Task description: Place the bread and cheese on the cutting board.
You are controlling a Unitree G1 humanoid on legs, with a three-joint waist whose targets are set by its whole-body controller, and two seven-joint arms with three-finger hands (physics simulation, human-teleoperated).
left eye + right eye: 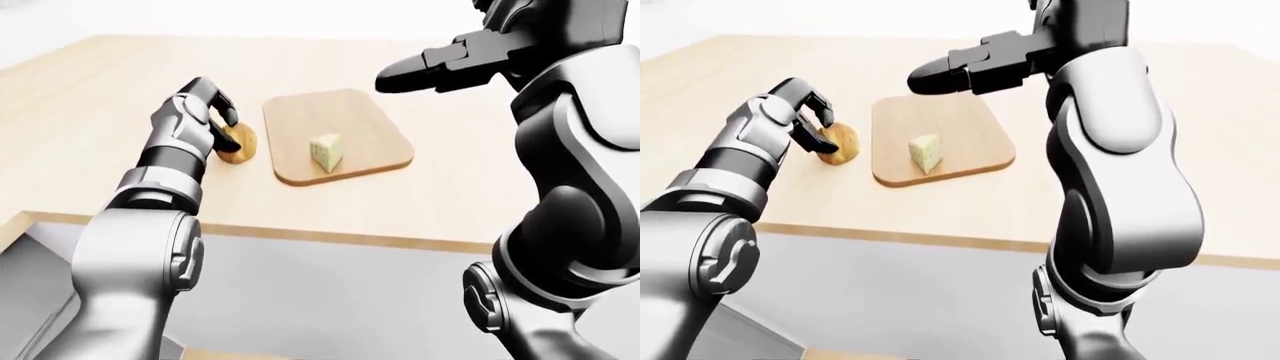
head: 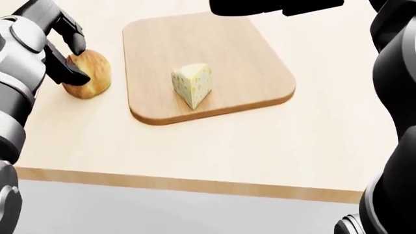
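Observation:
The round bread roll (image 2: 94,73) rests on the wooden table just left of the cutting board (image 2: 240,53). My left hand (image 2: 79,63) comes in from the left, with its fingers (image 2: 72,34) and thumb closed round the roll's left side. The cheese wedge (image 2: 192,84) stands on the board near its lower middle. My right hand (image 1: 400,75) hovers above the board's far end with its fingers stretched out flat and empty; it shows as a black shape along the top of the head view (image 2: 273,5).
The table's near edge (image 2: 195,184) runs across the bottom of the head view, with grey floor below it. My right arm (image 2: 396,97) fills the right side of that view. Bare tabletop (image 2: 312,136) lies right of and below the board.

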